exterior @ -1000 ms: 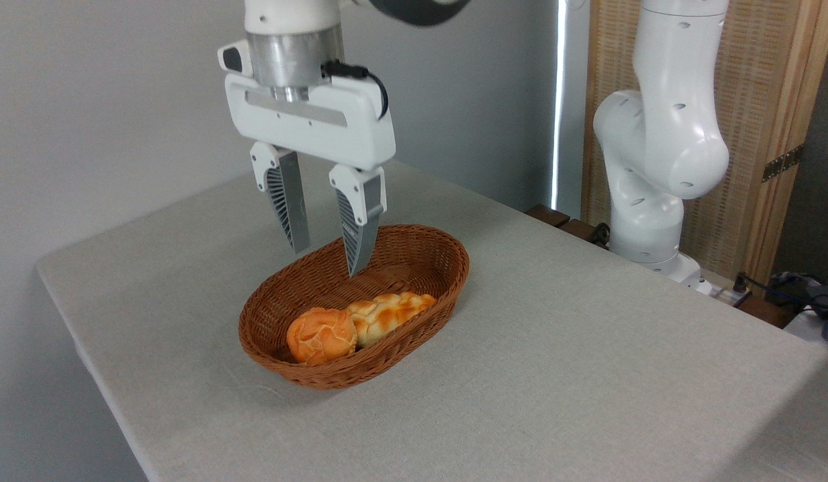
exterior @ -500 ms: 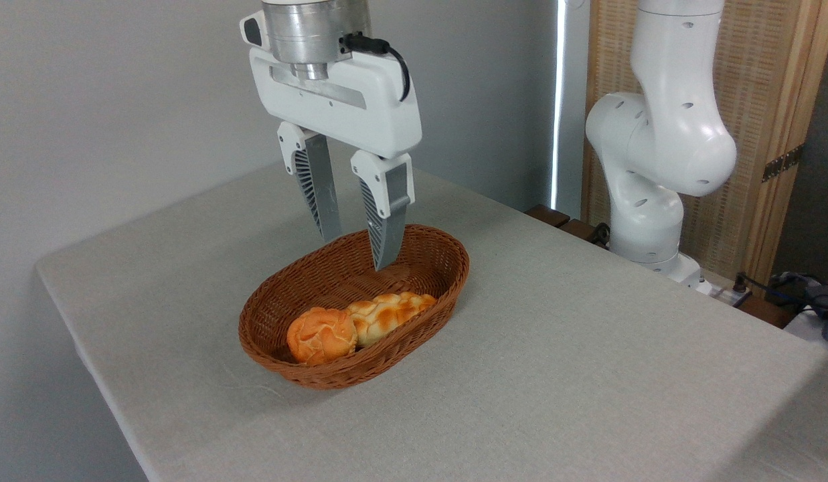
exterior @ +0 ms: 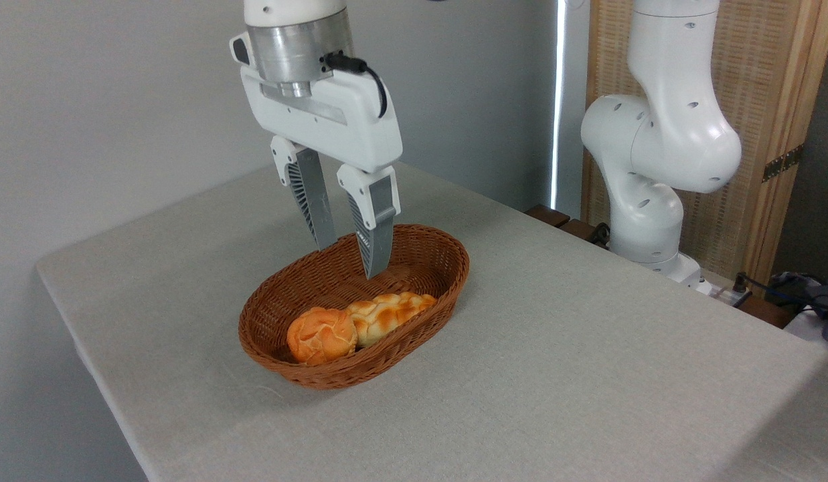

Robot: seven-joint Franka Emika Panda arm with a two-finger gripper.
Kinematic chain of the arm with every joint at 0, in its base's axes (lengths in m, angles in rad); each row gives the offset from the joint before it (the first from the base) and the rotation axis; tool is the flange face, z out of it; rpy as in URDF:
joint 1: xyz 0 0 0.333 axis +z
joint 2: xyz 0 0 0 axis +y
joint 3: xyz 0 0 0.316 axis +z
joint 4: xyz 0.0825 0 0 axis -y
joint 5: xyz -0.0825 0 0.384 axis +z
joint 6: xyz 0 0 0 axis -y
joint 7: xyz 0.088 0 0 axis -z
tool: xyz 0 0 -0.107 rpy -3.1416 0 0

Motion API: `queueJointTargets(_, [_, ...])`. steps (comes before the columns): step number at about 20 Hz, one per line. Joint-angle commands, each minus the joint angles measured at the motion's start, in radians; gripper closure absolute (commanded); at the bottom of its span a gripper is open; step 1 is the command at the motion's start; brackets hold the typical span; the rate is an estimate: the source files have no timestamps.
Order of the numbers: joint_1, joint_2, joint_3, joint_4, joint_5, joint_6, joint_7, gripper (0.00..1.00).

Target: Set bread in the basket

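Already the round knotted bun (exterior: 321,335) lies inside the oval wicker basket (exterior: 447,268), touching a paler braided loaf (exterior: 390,310), while the gripper (exterior: 350,258) hangs above the far end, fingers parted and empty, so the placing looks done.

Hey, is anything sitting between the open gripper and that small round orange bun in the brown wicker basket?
Nothing visible does. The gripper hangs open above the far half of the oval wicker basket, with open air down to the round orange bun. The paler braided loaf touches the bun's right side, not its top.
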Motion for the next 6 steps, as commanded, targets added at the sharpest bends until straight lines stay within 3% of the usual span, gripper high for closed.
queueJointTargets(1, [0.01,0.021,-0.011,0.028,-0.014,-0.028,0.016,0.0])
queueJointTargets(6, [0.01,0.021,-0.009,0.03,-0.014,-0.025,0.016,0.0])
